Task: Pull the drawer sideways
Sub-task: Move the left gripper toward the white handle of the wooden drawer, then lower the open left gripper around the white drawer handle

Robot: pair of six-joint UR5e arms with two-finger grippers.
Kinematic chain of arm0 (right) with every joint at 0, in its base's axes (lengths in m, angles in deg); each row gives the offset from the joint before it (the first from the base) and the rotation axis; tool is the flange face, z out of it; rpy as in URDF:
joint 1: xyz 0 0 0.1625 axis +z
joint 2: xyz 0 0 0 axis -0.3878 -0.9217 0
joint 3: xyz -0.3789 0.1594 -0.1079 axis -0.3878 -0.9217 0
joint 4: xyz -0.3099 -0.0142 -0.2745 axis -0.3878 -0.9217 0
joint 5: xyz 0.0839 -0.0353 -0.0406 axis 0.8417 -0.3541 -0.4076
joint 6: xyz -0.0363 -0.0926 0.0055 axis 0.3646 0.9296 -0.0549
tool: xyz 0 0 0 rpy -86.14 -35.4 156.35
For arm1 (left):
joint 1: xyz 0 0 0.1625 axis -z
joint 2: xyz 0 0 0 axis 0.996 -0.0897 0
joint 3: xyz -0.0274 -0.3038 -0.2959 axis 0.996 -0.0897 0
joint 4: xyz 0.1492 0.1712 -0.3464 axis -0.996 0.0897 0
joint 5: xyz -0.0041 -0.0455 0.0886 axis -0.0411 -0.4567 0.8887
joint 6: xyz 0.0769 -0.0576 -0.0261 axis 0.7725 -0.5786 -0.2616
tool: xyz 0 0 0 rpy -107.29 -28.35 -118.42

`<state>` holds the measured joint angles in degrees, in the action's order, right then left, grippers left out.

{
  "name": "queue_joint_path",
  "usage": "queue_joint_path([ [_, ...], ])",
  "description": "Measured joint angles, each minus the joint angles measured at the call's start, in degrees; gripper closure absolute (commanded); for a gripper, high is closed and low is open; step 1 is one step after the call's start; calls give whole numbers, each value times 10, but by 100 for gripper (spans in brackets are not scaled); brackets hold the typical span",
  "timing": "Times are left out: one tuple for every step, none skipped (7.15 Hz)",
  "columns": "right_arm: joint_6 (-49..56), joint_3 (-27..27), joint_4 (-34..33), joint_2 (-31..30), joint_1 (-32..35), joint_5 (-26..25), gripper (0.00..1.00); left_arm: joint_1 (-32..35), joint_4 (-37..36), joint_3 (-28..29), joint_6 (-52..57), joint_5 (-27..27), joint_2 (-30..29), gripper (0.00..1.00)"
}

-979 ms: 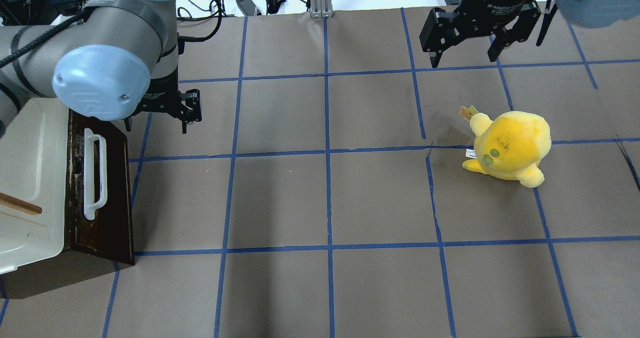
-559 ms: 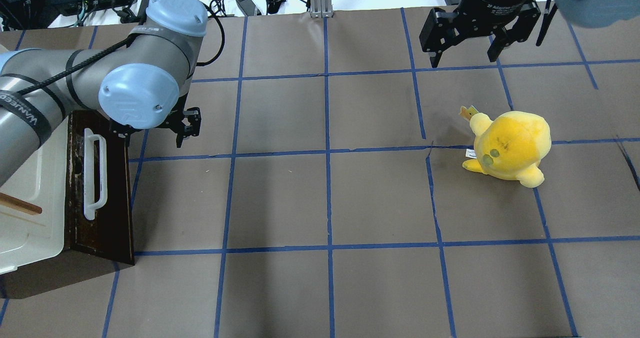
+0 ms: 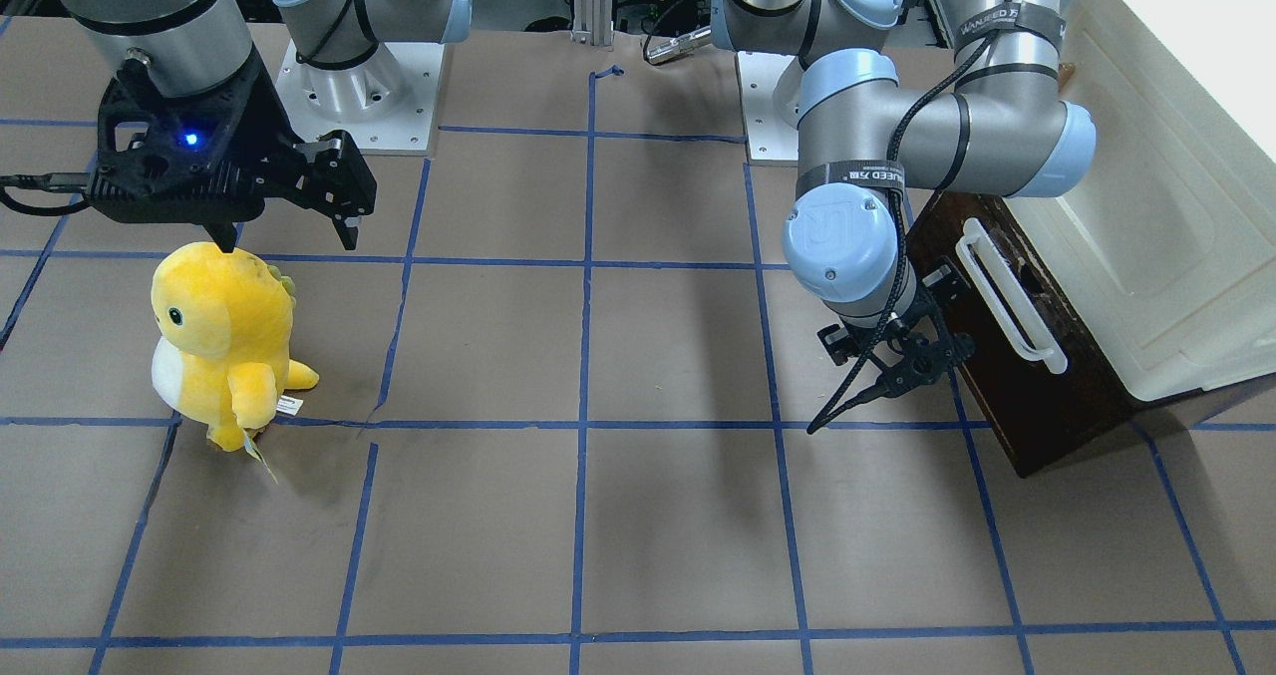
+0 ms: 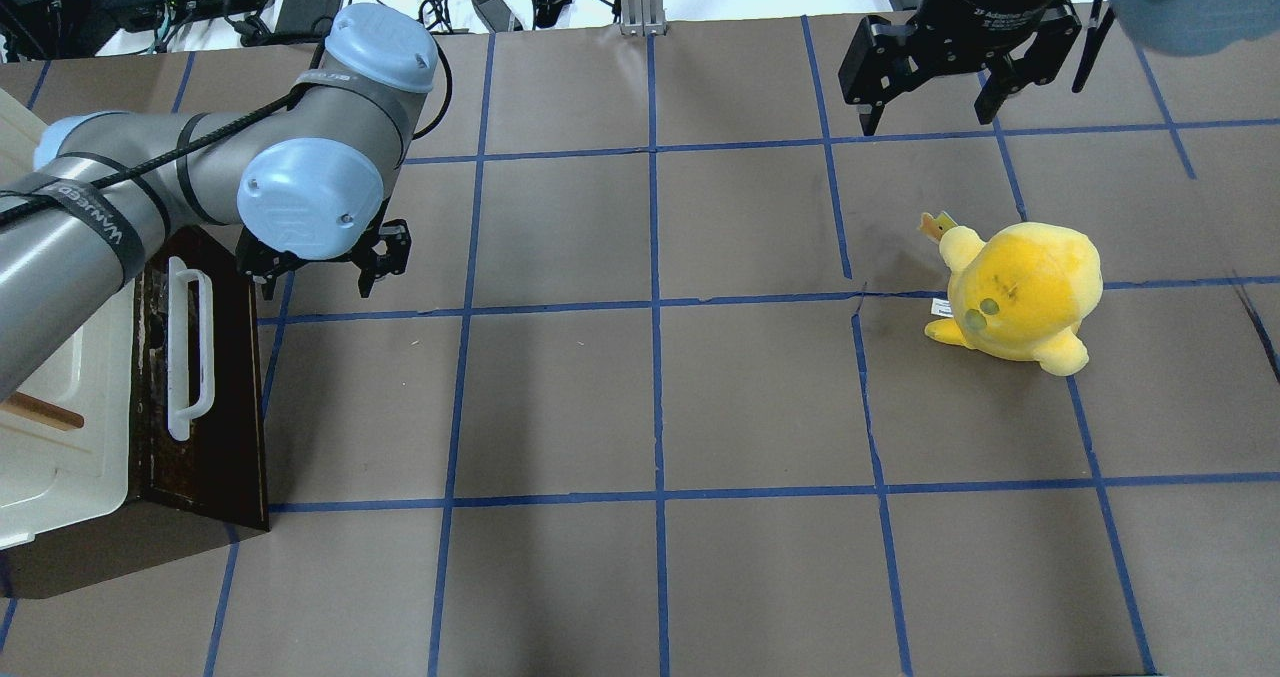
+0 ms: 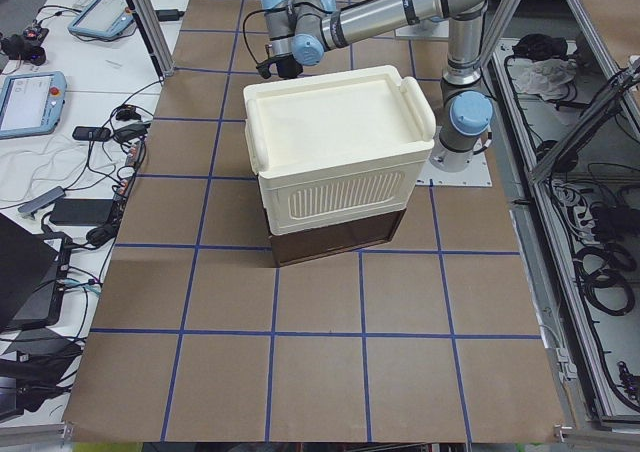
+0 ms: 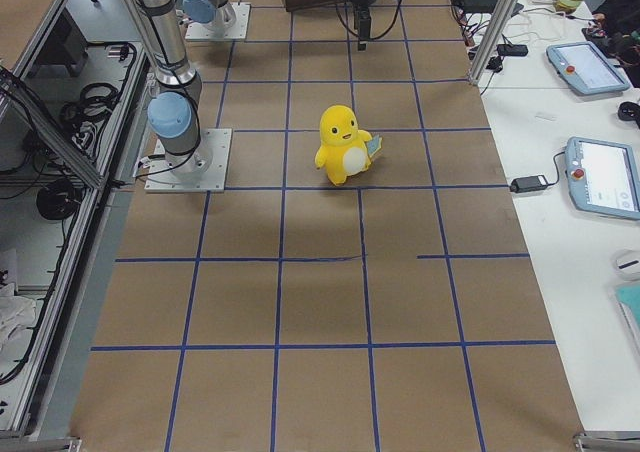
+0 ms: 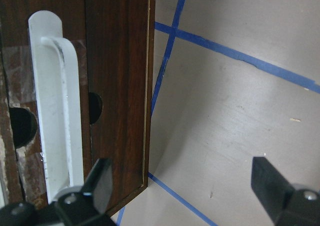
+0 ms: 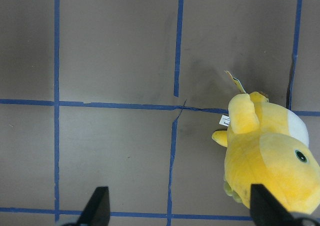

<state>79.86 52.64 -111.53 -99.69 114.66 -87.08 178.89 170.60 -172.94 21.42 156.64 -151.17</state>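
The drawer [image 4: 225,397] has a dark brown front panel and a long white bar handle [image 4: 190,352]. It sits at the table's left under a cream-white case [image 4: 60,357], and its inside is hidden. It also shows in the front view [image 3: 1007,386] and the left wrist view [image 7: 117,76]. My left gripper [image 4: 318,285] is open and empty, just off the panel's far corner. In the left wrist view [image 7: 185,178] one finger [image 7: 100,178] hangs by the handle [image 7: 55,106] and the other over bare table. My right gripper [image 4: 927,117] is open and empty at the far right.
A yellow plush toy [image 4: 1020,292] stands on the right half of the table, below my right gripper in the right wrist view [image 8: 270,156]. Blue tape lines grid the brown table cover. Cables and power bricks lie beyond the table's far edge [image 4: 480,2].
My left arm has come lower and its open gripper has turned a little by the drawer front's far corner. The drawer, the plush and the right arm have not moved.
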Motion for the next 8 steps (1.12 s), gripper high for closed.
queue_joint_path([
  [0, 0, 0, 0, 0, 0, 0, 0, -1, 0, -5, 29, -7, 0],
  [0, 0, 0, 0, 0, 0, 0, -1, -1, -1, -7, 75, -19, 0],
  [0, 0, 0, 0, 0, 0, 0, -1, -1, -3, -7, 106, -32, 0],
  [0, 0, 0, 0, 0, -1, 0, -3, -1, -3, -4, 124, -41, 3],
  [0, 0, 0, 0, 0, -1, 0, -4, -1, -4, 0, 144, -47, 11],
  [0, 0, 0, 0, 0, 0, 0, -5, 1, -4, 5, 165, -50, 17],
  [0, 0, 0, 0, 0, 0, 0, -8, 3, -4, 7, 177, -50, 17],
  [0, 0, 0, 0, 0, 0, 0, -17, 5, -4, 10, 180, -50, 17],
])
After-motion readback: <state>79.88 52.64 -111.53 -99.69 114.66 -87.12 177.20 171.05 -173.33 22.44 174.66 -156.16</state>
